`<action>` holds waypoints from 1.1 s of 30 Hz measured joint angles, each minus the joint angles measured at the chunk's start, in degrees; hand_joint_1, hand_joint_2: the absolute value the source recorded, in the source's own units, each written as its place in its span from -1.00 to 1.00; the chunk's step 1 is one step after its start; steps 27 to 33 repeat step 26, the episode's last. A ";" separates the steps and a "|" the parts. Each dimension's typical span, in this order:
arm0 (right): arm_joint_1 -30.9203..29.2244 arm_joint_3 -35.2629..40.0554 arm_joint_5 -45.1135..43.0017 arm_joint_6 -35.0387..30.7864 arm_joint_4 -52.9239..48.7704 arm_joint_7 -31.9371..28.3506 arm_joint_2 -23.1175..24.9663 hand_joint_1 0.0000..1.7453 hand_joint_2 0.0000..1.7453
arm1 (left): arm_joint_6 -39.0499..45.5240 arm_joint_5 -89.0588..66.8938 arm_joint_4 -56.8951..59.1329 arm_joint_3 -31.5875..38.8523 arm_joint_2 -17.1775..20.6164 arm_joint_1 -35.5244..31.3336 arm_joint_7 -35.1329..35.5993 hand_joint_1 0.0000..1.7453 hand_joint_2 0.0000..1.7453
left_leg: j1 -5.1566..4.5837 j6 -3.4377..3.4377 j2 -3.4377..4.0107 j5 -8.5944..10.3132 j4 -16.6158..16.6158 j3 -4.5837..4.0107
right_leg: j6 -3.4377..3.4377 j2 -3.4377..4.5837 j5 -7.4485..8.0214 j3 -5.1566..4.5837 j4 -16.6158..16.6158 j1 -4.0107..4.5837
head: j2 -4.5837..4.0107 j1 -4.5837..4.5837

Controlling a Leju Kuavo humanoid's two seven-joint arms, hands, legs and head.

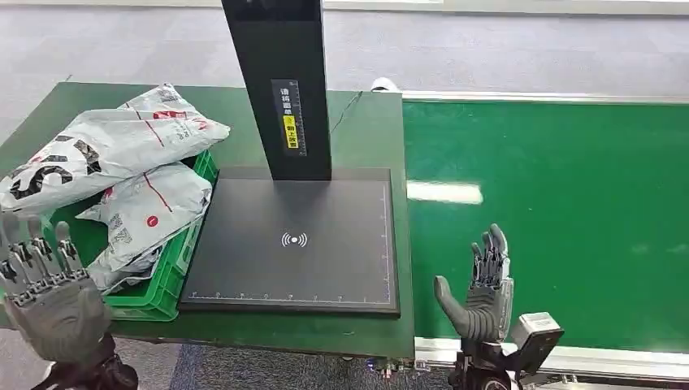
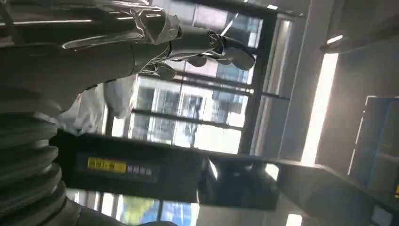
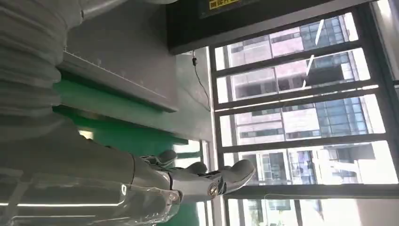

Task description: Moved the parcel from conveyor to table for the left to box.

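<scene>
parcels: no parcel on the conveyor right now, only the grey poly mailers piled in the green crate on the table
handling: guessing soft, light, slippery film, so grab across the middle
right hand: spread, empty, beside the scanner pad
left hand: fingers apart, empty, by the crate

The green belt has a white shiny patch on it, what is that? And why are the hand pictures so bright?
In the head view the patch on the belt is glare, most likely a ceiling lamp mirrored there. The left wrist view looks into bright windows, so the left hand looks dark and a bit blurred. In the right wrist view, washed-out windows sit behind the right hand.
</scene>
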 measured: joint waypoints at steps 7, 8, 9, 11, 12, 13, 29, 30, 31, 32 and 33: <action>0.33 -0.55 0.26 2.12 0.46 -0.52 0.02 -1.00 1.00 | 1.12 -6.33 5.54 -5.65 -2.93 2.11 0.92 -1.00 1.00 | 0.00 0.00 -0.05 0.00 0.00 0.01 | 0.00 -0.03 0.00 0.04 0.00 0.00 | 0.00 0.02; 0.31 -0.57 0.46 2.36 0.59 -0.52 0.04 -1.00 1.00 | 2.03 -7.73 7.16 -7.01 -2.92 2.29 0.90 -1.00 1.00 | 0.00 0.00 -0.04 0.00 0.00 0.01 | 0.00 -0.04 0.00 0.04 0.00 0.00 | 0.00 0.02; 0.31 -0.59 0.66 2.45 0.70 -0.50 0.07 -1.00 1.00 | 2.87 -8.77 8.42 -7.96 -2.92 2.26 0.87 -1.00 1.00 | 0.00 0.00 -0.03 0.00 0.00 0.01 | 0.00 -0.04 0.00 0.04 0.00 0.00 | 0.00 0.00; 0.29 -0.59 1.42 2.45 0.96 -0.33 0.11 -1.00 1.00 | 4.51 -11.46 11.49 -9.33 -2.81 1.95 1.36 -1.00 1.00 | 0.00 0.00 -0.04 0.00 0.00 0.02 | 0.00 -0.04 0.00 0.04 0.00 0.00 | 0.00 0.02; 0.26 -0.59 1.86 2.47 1.12 -0.15 0.13 -1.00 1.00 | 4.77 -13.21 12.95 -9.82 -2.73 1.74 2.26 -1.00 1.00 | 0.00 0.01 -0.05 0.00 0.00 0.02 | 0.00 -0.04 0.00 0.05 0.00 0.00 | 0.00 0.00; 0.21 -0.59 2.38 2.49 1.29 0.09 0.17 -1.00 1.00 | 4.77 -15.31 14.78 -10.49 -2.55 1.48 3.33 -1.00 1.00 | 0.00 0.01 -0.07 0.00 0.00 0.02 | 0.00 -0.04 0.00 0.05 0.00 0.00 | 0.00 0.00; -1.07 2.90 8.35 3.02 4.96 1.33 0.48 -1.00 1.00 | 6.09 -26.75 30.27 -19.41 -2.23 -1.64 5.92 -1.00 1.00 | 0.00 0.01 -0.05 0.00 0.00 0.01 | 0.00 -0.05 0.00 0.05 0.00 0.00 | 0.00 0.02; -1.07 2.90 8.35 3.02 4.96 1.33 0.48 -1.00 1.00 | 6.09 -26.75 30.27 -19.41 -2.23 -1.64 5.92 -1.00 1.00 | 0.00 0.01 -0.05 0.00 0.00 0.01 | 0.00 -0.05 0.00 0.05 0.00 0.00 | 0.00 0.02; -1.07 2.90 8.35 3.02 4.96 1.33 0.48 -1.00 1.00 | 6.09 -26.75 30.27 -19.41 -2.23 -1.64 5.92 -1.00 1.00 | 0.00 0.01 -0.05 0.00 0.00 0.01 | 0.00 -0.05 0.00 0.05 0.00 0.00 | 0.00 0.02; -1.07 2.90 8.35 3.02 4.96 1.33 0.48 -1.00 1.00 | 6.09 -26.75 30.27 -19.41 -2.23 -1.64 5.92 -1.00 1.00 | 0.00 0.01 -0.05 0.00 0.00 0.01 | 0.00 -0.05 0.00 0.05 0.00 0.00 | 0.00 0.02; -1.07 2.90 8.35 3.02 4.96 1.33 0.48 -1.00 1.00 | 6.09 -26.75 30.27 -19.41 -2.23 -1.64 5.92 -1.00 1.00 | 0.00 0.01 -0.05 0.00 0.00 0.01 | 0.00 -0.05 0.00 0.05 0.00 0.00 | 0.00 0.02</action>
